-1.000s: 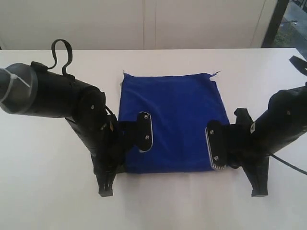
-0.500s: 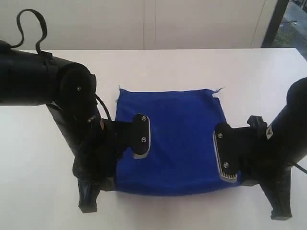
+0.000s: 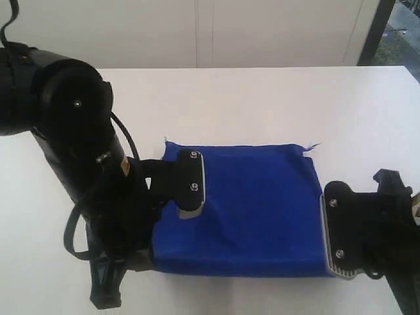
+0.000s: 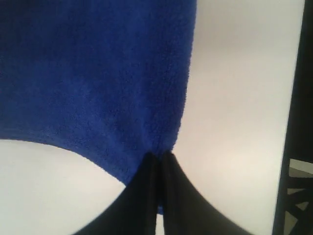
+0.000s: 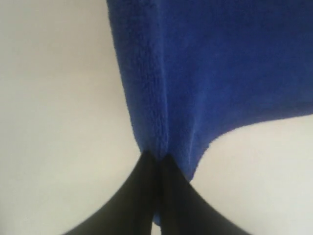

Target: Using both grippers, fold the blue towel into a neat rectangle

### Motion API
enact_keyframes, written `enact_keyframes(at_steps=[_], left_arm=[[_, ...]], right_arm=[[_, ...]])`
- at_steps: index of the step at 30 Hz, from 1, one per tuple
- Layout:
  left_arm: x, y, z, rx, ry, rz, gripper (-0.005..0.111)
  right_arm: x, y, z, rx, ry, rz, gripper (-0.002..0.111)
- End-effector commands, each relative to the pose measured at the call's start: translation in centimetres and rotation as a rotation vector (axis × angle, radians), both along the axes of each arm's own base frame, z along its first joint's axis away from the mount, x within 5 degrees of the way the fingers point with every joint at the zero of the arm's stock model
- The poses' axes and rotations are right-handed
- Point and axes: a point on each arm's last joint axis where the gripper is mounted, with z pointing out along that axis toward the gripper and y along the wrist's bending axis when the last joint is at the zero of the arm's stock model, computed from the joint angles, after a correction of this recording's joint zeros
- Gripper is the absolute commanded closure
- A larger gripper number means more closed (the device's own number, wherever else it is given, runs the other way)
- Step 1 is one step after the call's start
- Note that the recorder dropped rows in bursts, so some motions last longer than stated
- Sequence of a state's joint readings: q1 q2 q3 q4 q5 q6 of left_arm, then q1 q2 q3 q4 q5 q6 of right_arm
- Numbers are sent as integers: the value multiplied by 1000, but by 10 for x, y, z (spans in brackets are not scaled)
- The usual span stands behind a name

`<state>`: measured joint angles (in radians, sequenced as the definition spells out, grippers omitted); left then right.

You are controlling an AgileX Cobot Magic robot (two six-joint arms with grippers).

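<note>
The blue towel [image 3: 252, 203] lies with only its far part on the white table [image 3: 262, 98], its near edge held up, with stray threads at its far right corner [image 3: 314, 146]. My left gripper [image 4: 159, 155] is shut on the towel's near left corner, its black fingers pinching the blue cloth [image 4: 98, 73]. My right gripper [image 5: 157, 157] is shut on the near right corner of the cloth [image 5: 220, 63]. In the exterior view the left arm [image 3: 72, 131] and right arm [image 3: 380, 230] flank the towel, and their housings hide the fingertips. A pale label shows on the right arm, partly cut off at the right edge of the exterior view.
The table's far edge meets a pale wall [image 3: 197, 33]. A dark window frame [image 3: 374, 29] stands at the back right. White tabletop surrounds the towel on its far side and on both flanks.
Both arms have drawn back toward the near edge of the table, dragging the towel with them. Its far edge now lies clearly nearer than a second ago. Both grips stay shut.
</note>
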<state>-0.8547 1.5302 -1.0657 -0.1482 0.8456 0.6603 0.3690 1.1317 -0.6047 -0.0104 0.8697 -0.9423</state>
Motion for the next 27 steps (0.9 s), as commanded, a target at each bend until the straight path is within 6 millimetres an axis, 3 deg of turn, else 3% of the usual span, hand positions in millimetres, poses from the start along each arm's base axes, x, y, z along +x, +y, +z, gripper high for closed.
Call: enact_keyframes(at_steps=[1, 7, 15, 20, 27], left_arm=[[1, 5, 11, -23, -85, 44, 107], [13, 6, 13, -13, -217, 78, 107], [36, 4, 25, -13, -443, 124, 107], [45, 0, 21, -17, -501, 138, 107], [55, -3, 20, -36, -591, 168, 107]], right_arm=[[3, -7, 4, -60, -89, -2, 108], [20, -9, 13, -58, -276, -91, 108], [38, -9, 27, -58, -520, -62, 108], [49, -8, 22, -83, -523, -103, 108], [80, 3, 12, -106, -472, -108, 108]])
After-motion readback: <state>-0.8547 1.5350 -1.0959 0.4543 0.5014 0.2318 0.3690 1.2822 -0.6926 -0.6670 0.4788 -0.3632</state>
